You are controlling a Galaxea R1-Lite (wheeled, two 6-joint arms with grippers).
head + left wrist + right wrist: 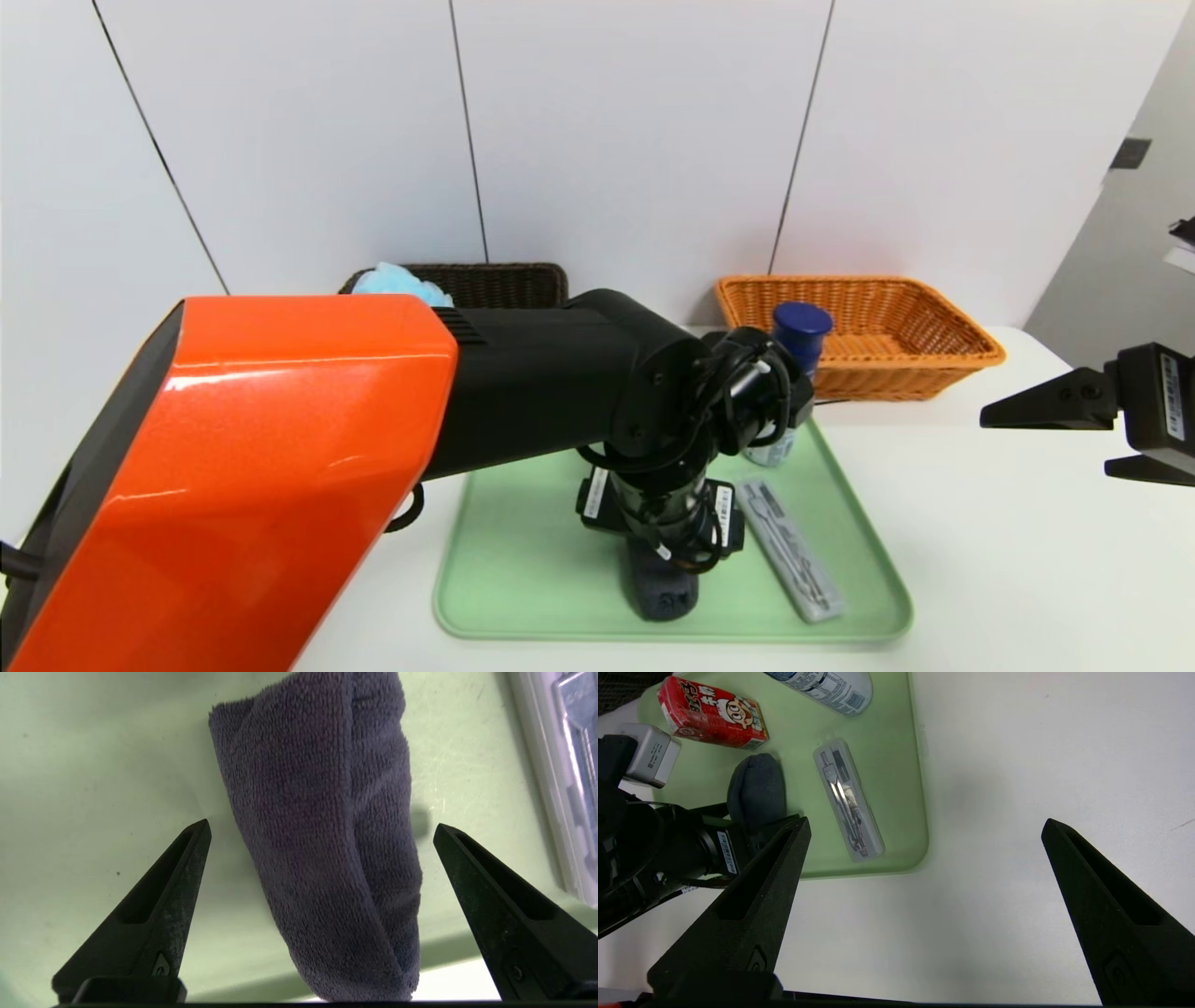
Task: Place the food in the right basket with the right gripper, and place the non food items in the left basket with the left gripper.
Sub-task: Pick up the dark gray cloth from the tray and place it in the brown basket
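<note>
Your left gripper (322,833) stands wide open over the folded dark grey cloth (327,858), holding nothing; in the left wrist view the cloth lies between the two fingers, apart from both, its long axis running lengthwise through the opening, slightly aslant, so closing should pinch it across its narrow width. In the head view you find the cloth at lower centre, on the green tray (523,597), under the left gripper and much nearer to it than to the right; the clear compass-set case (792,551) lies just beside it, toward the right, so mind that finger as you go down. The cloth looks soft and plush, with a raised fold along its length; it will likely squash as you grip. As a non-food item it should go to the dark brown basket (504,280), upper left of centre in the head view, where a light blue puffy item (401,283) shows; your right gripper (1041,448) is parked open and empty at the right edge.
</note>
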